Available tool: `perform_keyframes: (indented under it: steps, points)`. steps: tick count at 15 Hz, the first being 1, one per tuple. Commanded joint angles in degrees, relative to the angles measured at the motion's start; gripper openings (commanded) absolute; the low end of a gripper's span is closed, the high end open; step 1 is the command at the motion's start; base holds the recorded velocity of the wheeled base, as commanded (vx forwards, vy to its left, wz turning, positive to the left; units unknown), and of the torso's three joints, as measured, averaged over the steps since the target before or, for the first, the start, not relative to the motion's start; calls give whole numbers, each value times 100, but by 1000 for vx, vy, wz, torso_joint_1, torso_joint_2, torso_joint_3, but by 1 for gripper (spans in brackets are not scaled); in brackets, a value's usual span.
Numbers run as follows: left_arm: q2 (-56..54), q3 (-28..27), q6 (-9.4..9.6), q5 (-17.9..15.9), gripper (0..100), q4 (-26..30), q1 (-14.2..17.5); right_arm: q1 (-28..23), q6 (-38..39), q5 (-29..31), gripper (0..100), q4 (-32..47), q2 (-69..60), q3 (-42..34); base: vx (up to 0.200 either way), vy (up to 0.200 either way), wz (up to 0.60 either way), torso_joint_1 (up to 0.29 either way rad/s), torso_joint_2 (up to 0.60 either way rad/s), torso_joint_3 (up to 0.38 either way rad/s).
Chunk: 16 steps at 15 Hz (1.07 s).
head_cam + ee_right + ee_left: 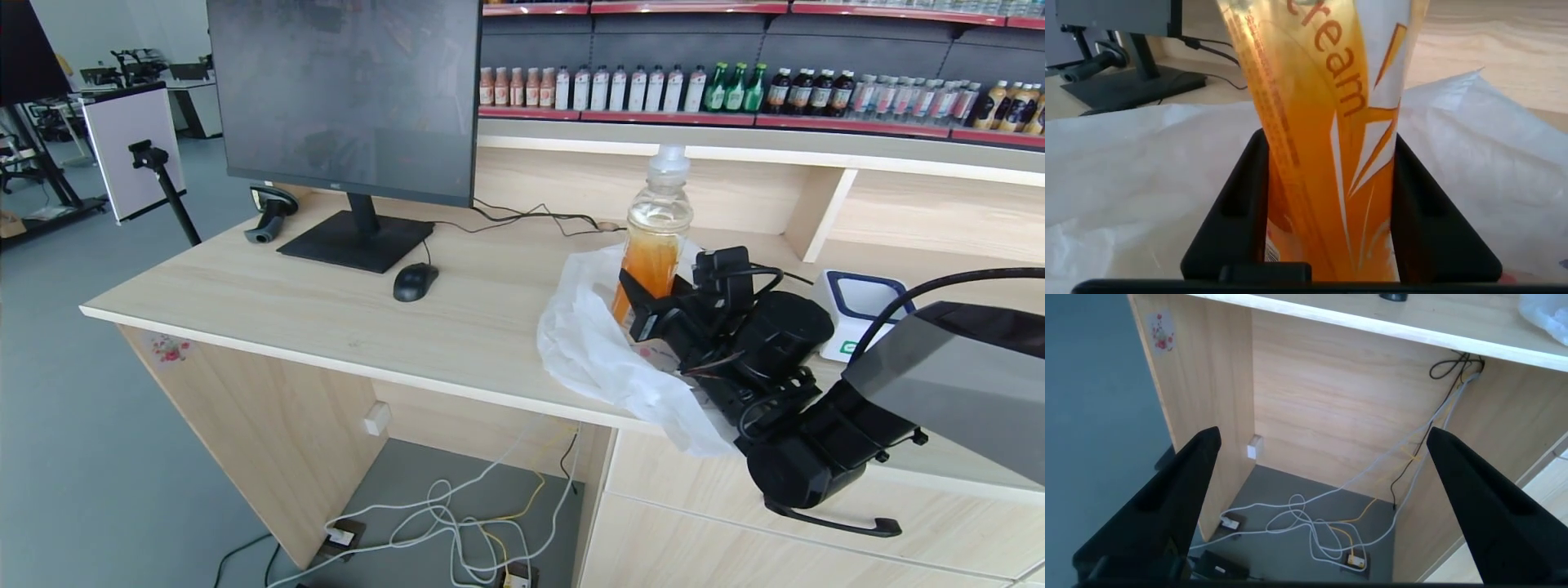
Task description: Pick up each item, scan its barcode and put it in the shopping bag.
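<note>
Left gripper (1323, 437) hangs below desktop level, black fingers (1176, 506) spread wide, nothing between them. Beyond: the underside bay of a light wood desk (1372, 322). Left side panel (1200, 367) carries a small flower sticker (1162, 331) near its upper edge. A small white box (1255, 447) is fixed low on the back panel (1331, 400). Cables (1429, 441) drop from the desktop to the grey floor (1127, 400) and tangle in loose white and yellow loops (1306, 527). Edge of the shopping bag (1545, 314) on the desktop, far right. Dark object (1394, 296) at the desk edge, possibly a mouse.

Monitor (351, 98), mouse (415, 282), shelved bottles (653, 88), floor cables (457, 527)
</note>
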<state>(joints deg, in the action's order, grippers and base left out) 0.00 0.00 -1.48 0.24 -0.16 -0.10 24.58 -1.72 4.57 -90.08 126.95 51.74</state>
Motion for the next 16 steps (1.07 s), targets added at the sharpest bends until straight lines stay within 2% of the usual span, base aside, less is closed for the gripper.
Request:
perform_keyframes:
  steps: [1, 8, 11, 16]
  points:
    - [0, 0, -2, 2, 100, -2, 1, 3, -4, 0, 100, 8, 49, -32, 0, 0, 0, 0, 0, 0]
    - [0, 0, -2, 2, 100, -2, 1, 3, -13, -9, 100, 8, -505, -287, 0, 0, 0, 0, 0, 0]
    - [9, 0, -2, 2, 100, -2, 1, 109, 5, -9, 100, 8, -1164, -832, 0, 0, 0, 0, 0, 0]
    - [0, 0, 16, 2, 100, -2, 1, 100, 260, 0, 100, 8, -1858, -1236, 0, 0, 0, 0, 0, 0]
